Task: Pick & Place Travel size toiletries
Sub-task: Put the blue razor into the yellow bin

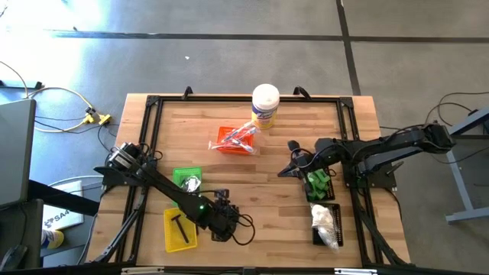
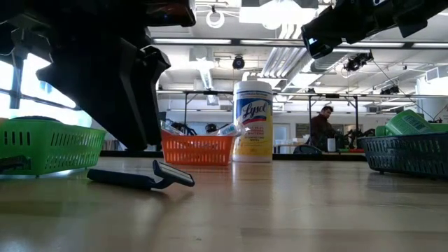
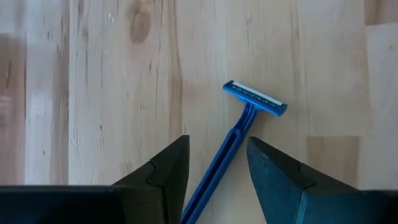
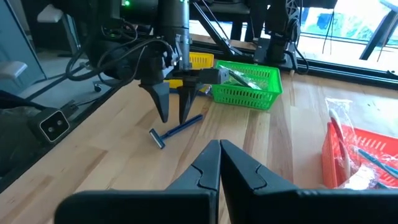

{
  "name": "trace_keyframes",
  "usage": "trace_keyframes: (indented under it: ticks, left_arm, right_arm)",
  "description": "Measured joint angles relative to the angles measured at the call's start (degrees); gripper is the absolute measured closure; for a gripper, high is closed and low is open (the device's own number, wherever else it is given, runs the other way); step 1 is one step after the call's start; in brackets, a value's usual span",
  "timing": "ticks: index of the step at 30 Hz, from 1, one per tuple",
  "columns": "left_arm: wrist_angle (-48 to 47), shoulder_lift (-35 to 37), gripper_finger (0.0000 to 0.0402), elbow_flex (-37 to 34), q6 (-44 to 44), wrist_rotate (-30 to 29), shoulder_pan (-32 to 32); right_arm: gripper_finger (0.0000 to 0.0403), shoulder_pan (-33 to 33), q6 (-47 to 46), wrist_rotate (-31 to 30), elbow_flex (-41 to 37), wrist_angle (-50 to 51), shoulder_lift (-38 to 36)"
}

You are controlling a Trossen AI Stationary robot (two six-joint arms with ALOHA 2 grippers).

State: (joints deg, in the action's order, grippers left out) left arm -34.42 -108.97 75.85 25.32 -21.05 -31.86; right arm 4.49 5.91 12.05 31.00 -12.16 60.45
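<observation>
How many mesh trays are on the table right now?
5. Orange tray by the wipes canister; green tray and yellow tray on the left; two black trays on the right.

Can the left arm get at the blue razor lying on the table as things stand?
Probably yes. The left gripper hangs open directly over the blue razor, its handle between the fingers, with bare wood around it.

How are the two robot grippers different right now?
The left gripper has its fingers open, straddling the handle of a blue razor lying on the table; the right gripper is shut and holds nothing. The left gripper points straight down at the table's near side; the right gripper hangs above the table by the tray of green bottles. Both are dark and two-fingered.
</observation>
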Motion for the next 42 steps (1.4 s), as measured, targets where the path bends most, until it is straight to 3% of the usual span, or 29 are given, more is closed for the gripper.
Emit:
trace_keyframes:
  ticks: [14,20,42]
  left_arm:
    - [2.68,0.0,0.0247,-2.43,0.37,4.49,3.38]
    - [2.83,0.0,0.0247,-2.45,-1.36,11.71,5.04]
    - [3.02,0.0,0.0247,-2.49,-4.08,13.02,5.25]
  right_arm:
    - [0.04,0.02,-0.02,0.1,0.0,0.43,0.0]
    - [0.04,0.02,-0.05,0.12,0.02,2.18,0.0]
    - [0.04,0.02,-1.68,0.14,0.02,2.99,0.0]
